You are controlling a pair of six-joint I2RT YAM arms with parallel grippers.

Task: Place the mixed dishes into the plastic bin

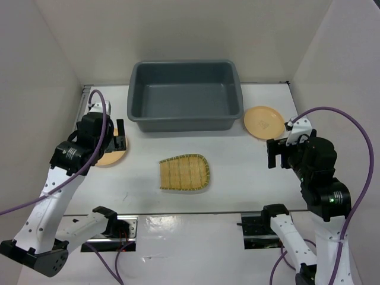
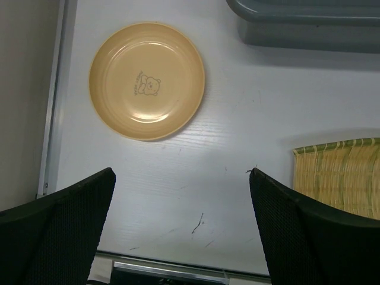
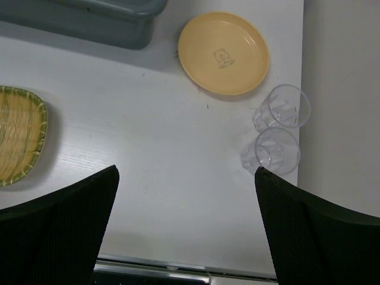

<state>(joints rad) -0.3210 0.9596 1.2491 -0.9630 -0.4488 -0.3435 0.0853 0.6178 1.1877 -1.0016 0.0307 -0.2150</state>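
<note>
Jaws: left gripper and right gripper both stand wide apart, with nothing between the fingers.
Bin: large dark grey rectangular plastic bin sits at the far middle of the white table; no dish shows inside it.
Left plate: round shallow yellow-tan plate with a bear print lies flat, left of the bin's near left corner, beneath the left gripper.
Right plate: a second round yellow-tan plate lies just off the bin's right end.
Tray: flat woven bamboo tray with one rounded end lies in front of the bin, apart from it.
Cups: two small clear plastic cups stand close together, right of the bin and nearer than the right plate, by the side wall.
Risk, plates: the rims lie low on the table, so fingers may skate over an edge and shove a plate instead of gripping it.
Risk, cups: light and crowded, so closing on one may topple the other or pin it against the wall.
Risk, tray: wide and flat, so an edge grip may let it tilt and slip.
Risk, bin: a dish carried low could catch on the flared rim.
</note>
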